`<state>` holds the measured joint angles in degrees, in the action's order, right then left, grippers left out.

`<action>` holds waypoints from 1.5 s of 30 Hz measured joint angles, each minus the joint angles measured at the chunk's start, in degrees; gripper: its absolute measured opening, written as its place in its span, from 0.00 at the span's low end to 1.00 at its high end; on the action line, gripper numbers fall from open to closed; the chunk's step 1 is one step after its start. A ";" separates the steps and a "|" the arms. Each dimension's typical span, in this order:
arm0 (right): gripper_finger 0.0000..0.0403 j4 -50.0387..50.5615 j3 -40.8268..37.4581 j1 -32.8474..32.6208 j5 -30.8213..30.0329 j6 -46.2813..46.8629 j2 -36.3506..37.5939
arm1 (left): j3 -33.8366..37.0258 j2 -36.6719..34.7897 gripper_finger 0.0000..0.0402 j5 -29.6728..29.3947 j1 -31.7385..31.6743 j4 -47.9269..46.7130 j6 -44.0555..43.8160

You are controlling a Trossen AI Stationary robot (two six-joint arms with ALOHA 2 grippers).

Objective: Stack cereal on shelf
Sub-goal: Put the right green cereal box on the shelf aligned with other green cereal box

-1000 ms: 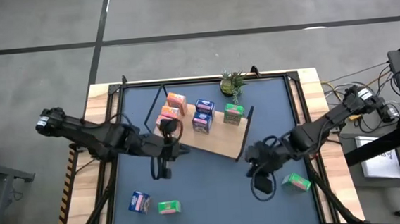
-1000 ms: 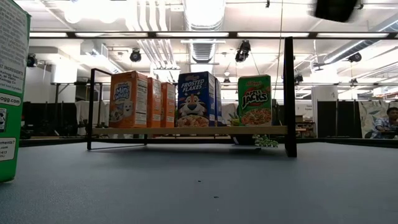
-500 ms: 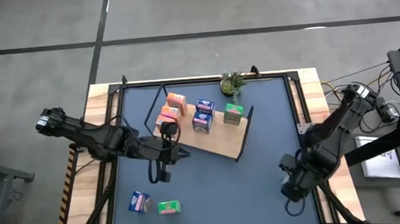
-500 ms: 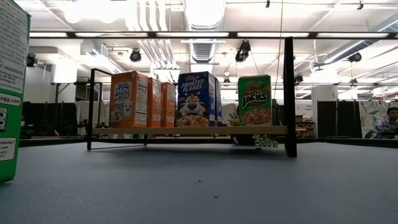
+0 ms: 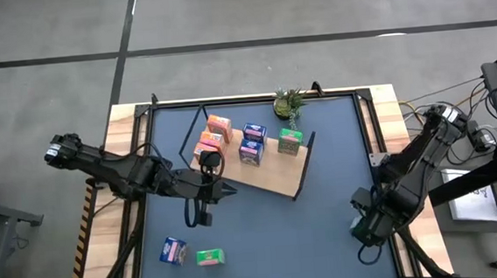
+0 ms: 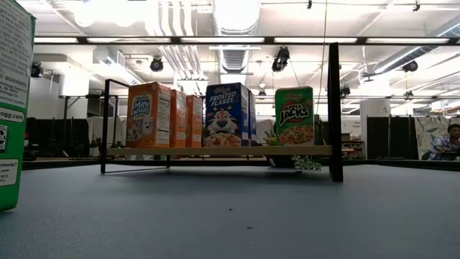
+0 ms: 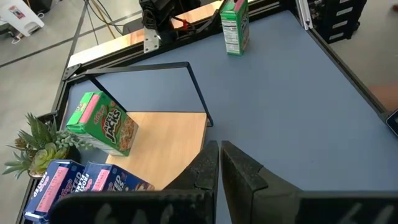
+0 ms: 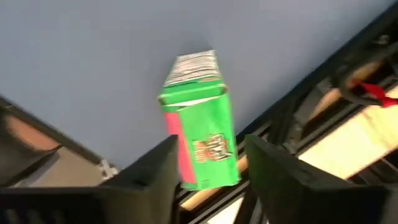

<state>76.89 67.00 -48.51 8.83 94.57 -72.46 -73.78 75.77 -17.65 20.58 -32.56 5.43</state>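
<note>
Nearest, at 7 o'clock on the surface (image 5: 337, 150), close to the front edge: loose blue box (image 5: 174, 250), with near green box (image 5: 209, 257) just beside it toward 6. Fills the left edge of the low view, that near green box, closest of all to the lens.

At 4 o'clock, by the surface's right rim: right pincer (image 5: 367, 229), released, fingers (image 8: 155, 174) partly open with nothing gripped. Just ahead of them in the wrist view, right green box (image 8: 202, 134), upright on the blue top near the rim. Hidden under the arm from above.

A little toward 9 o'clock from centre: left pincer (image 5: 228, 190), clenched and empty, fingers pressed together, aimed toward 3 o'clock just off the shelf's near edge.

From centre toward 12: shelf (image 5: 277, 176), set at an angle, black frame at each end. On its board, upright in a loose row: three orange boxes (image 6: 149, 115) at the 10 o'clock end, two blue boxes (image 5: 252, 142) in the middle, shelf green box (image 5: 290, 140) toward the 1 o'clock end.

Beyond, at 12 to 1 o'clock by the back edge: plant (image 5: 289, 102), just behind the shelf green box.

Farthest, in the room at the low view's right edge: a person (image 6: 451, 138).
</note>
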 joint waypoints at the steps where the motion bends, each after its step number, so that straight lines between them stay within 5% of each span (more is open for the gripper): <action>1: 0.48 0.51 -0.05 0.00 -0.01 -0.02 -0.32 | 0.00 0.00 0.00 0.00 0.00 0.00 0.00; 8: 0.69 -2.81 -0.25 0.00 0.05 -8.15 -3.60 | 0.00 0.00 0.00 -0.01 0.00 0.00 0.03; 16: 0.75 -3.18 -1.90 0.00 0.03 -10.72 -6.97 | 0.00 0.00 0.00 -1.53 -0.07 0.00 0.26; 21: 0.69 -3.41 -3.59 0.02 0.07 -11.70 -8.76 | 0.00 0.00 0.00 -1.61 -0.07 0.00 1.00; 36: 0.29 -5.60 -1.96 0.15 -0.55 -11.72 -8.22 | 0.00 0.02 0.00 -2.01 0.24 0.26 1.25; 45: 0.25 -6.08 8.44 0.43 -16.15 -13.45 -8.22 | 5.80 -2.19 0.00 -1.95 1.11 8.11 2.14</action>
<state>70.81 75.44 -48.07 -7.31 81.11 -80.68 -67.97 73.57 -19.60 21.69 -24.45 7.57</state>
